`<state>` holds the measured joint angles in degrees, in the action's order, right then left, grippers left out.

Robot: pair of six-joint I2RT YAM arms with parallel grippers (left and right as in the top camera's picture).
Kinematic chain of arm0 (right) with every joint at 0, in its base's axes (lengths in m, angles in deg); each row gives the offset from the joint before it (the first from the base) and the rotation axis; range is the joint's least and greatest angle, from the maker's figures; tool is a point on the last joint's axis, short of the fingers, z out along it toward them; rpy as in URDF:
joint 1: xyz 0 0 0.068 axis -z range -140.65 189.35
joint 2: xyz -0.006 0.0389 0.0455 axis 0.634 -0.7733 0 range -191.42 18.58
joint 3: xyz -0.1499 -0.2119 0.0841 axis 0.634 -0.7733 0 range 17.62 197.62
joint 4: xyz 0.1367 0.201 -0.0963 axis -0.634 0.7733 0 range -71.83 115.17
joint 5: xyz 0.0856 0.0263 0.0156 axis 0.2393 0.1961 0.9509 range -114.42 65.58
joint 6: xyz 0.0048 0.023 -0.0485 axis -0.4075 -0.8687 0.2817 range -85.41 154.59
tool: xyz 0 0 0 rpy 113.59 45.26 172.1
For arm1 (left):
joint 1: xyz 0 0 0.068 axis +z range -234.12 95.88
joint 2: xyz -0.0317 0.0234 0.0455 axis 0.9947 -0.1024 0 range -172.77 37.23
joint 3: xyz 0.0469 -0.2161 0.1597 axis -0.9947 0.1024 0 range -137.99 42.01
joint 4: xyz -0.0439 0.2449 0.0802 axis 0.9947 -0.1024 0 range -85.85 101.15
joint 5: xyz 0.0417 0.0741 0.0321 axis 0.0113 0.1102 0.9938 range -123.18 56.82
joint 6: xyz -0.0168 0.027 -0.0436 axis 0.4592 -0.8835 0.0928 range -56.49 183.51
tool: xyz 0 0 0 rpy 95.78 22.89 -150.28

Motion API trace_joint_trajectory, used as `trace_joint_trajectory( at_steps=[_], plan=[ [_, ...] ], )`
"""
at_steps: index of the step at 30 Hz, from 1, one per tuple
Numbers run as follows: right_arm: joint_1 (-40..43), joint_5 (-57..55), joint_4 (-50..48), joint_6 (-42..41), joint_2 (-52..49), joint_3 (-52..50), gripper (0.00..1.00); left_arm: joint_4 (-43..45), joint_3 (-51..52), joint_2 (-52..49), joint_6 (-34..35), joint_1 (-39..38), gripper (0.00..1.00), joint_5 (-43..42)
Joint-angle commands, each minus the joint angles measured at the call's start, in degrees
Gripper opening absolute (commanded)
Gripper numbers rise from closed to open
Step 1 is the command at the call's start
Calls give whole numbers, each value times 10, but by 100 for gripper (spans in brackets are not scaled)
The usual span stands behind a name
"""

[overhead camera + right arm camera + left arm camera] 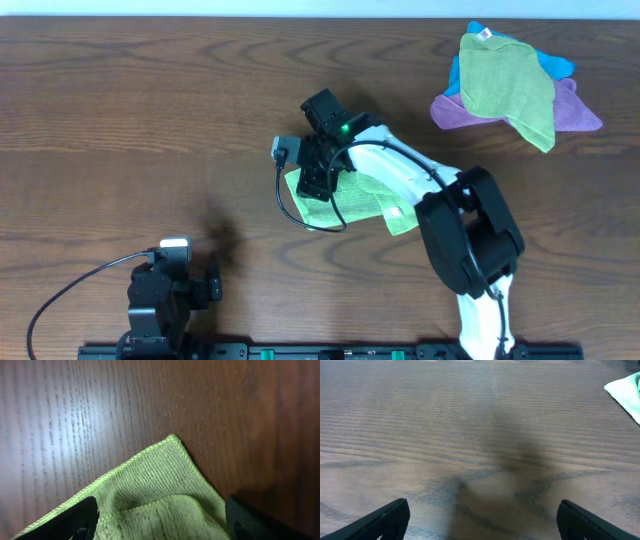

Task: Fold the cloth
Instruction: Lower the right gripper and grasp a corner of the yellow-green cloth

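Observation:
The cloth (352, 202) is lime green and lies partly folded in the middle of the table, under my right arm. My right gripper (318, 182) is down on its left part. In the right wrist view one pointed corner of the cloth (160, 480) lies flat on the wood. A raised bunch of it sits between my right gripper's (162, 517) two black fingers (80, 519), which stand apart on either side. My left gripper (178, 278) is parked near the front left, open over bare wood (482, 520). A pale green edge of the cloth (626, 391) shows at the top right of its view.
A pile of other cloths (510, 88), olive-green on top of purple and blue, lies at the back right. The dark wooden table (120, 120) stretches to the left and back. A black cable (70, 290) loops beside the left arm.

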<state>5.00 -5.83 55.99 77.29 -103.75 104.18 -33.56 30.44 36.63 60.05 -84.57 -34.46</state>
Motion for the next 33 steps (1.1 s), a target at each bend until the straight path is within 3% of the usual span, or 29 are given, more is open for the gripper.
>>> trace_joint_trajectory(
  at_steps=[1,4,5,6,19,33],
  plan=[
    [6,-5,0,-2,-6,7,67,-18,12,3,-8,-1,95,-2],
    [8,-6,0,-2,-6,7,39,-18,12,3,-8,-1,95,-2],
    [8,-7,-2,-2,-6,7,11,-18,12,3,-8,-1,95,-2],
    [10,-7,-2,-2,-6,7,1,-18,12,3,-8,-1,95,-2],
    [5,-93,14,-20,-2,10,1,-18,12,3,-8,-1,95,-2],
    [-32,-167,220,-143,147,52,1,-18,12,3,-8,-1,95,-2]
  ],
)
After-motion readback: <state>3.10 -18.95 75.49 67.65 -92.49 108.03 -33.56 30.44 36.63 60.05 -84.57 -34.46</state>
